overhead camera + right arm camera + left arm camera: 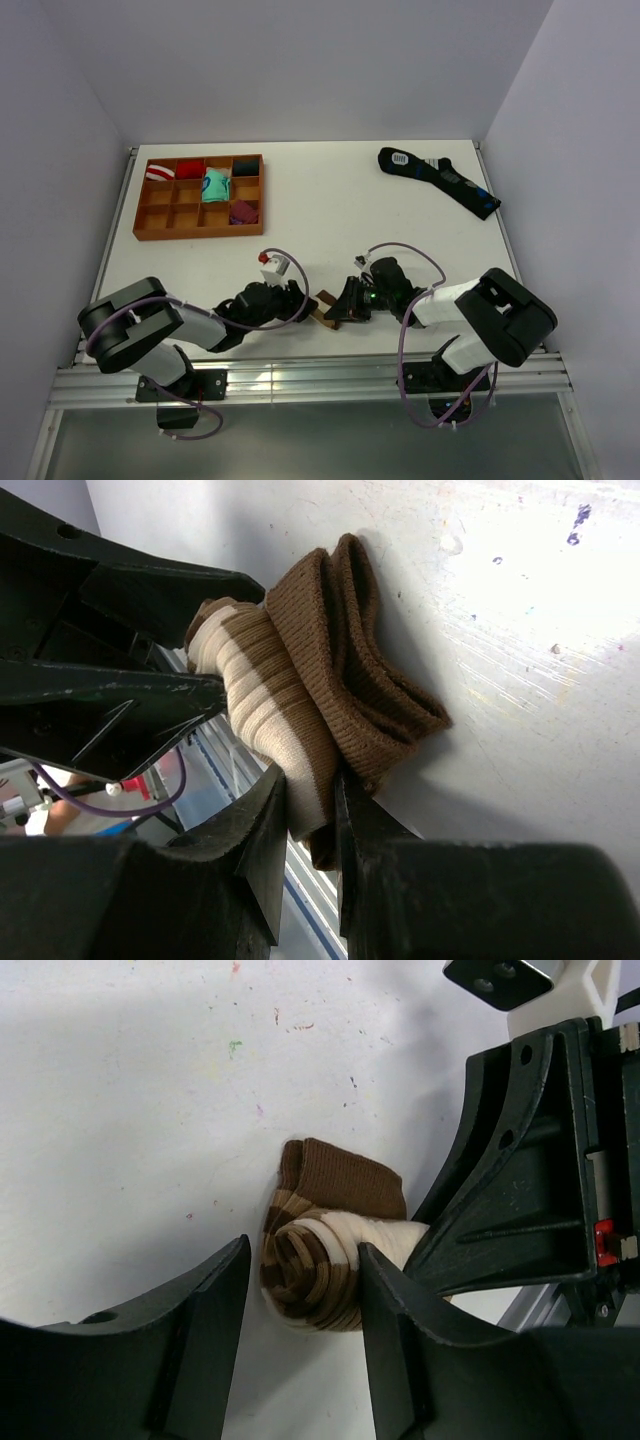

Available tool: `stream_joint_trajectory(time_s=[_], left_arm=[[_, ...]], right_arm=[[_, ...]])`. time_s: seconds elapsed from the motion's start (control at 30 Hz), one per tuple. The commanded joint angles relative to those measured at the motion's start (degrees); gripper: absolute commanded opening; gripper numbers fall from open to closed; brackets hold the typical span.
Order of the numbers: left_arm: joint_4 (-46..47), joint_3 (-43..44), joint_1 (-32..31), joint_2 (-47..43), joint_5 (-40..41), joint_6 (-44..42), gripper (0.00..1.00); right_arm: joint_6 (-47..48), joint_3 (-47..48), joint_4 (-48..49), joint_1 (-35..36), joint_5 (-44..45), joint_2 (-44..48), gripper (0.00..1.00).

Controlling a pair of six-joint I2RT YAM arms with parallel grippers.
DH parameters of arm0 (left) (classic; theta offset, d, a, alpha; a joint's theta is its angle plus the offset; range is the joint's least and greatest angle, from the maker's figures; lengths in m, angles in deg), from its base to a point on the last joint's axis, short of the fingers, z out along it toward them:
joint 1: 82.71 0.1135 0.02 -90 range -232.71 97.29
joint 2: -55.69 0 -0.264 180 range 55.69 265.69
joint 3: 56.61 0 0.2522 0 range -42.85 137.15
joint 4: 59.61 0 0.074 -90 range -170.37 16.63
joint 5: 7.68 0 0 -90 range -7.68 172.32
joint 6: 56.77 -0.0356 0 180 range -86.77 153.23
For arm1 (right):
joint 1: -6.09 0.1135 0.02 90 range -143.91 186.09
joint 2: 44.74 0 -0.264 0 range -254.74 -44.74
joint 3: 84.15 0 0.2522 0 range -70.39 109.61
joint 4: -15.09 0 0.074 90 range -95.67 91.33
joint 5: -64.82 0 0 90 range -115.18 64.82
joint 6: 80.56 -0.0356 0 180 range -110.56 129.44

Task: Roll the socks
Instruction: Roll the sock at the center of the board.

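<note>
- Striped sock (323,318), brown and cream, lies at the lower middle of the top view, on the near edge of the white table (330,220), between the two arms' fingers.
- Left wrist view: its striped end is wound into a tight spiral (310,1265) at centre frame, with the plain brown cuff folded flat above it.
- Right wrist view: the cream and brown body (270,690) runs down the middle of the frame, with the doubled brown cuff beside it on the right.
- Right gripper (308,805) is clenched on the sock, both fingers pressing the fabric at the bottom of that frame.
- Left gripper (300,1275) straddles the spiral with its jaws parted; the frame-right finger touches the roll and a thin dark gap shows at the other.
- Both grippers, left (300,300) and right (345,300), meet tip to tip in the top view.
- Wooden tray (197,160) sits at the upper left, its compartments holding a red-and-white roll (159,172), a red roll (190,168), a teal roll (215,186), a dark blue roll (246,167) and a maroon roll (243,212).
- Dark socks (440,180) with blue marks lie flat at the upper right.
</note>
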Motion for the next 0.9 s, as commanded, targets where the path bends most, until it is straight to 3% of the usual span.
stream_joint_trajectory(time_s=[0.0,0.23,0.37,0.57,0.87], left_arm=[[-1.7,2.8,-0.6,2.3,0.2,-1.9,0.51],[-7.9,5.7,-0.7,4.8,1.5,-0.9,0.27],[-14.1,8.0,-0.7,5.4,1.1,-0.3,0.08],[-30.8,15.0,-1.0,6.1,-0.7,-1.3,0.04],[-45.9,21.9,-1.1,5.5,-1.0,-2.3,0.03]], right_arm=[[4.3,-2.7,-13.0,-0.3,4.6,-3.1,0.09],[5.1,-2.4,-14.3,-0.3,6.4,-2.1,0.11],[5.4,-2.5,-15.3,0.0,9.0,0.6,0.25],[6.4,1.0,-22.0,1.9,16.8,4.1,0.45],[7.6,4.1,-30.2,3.5,29.9,12.4,0.54]])
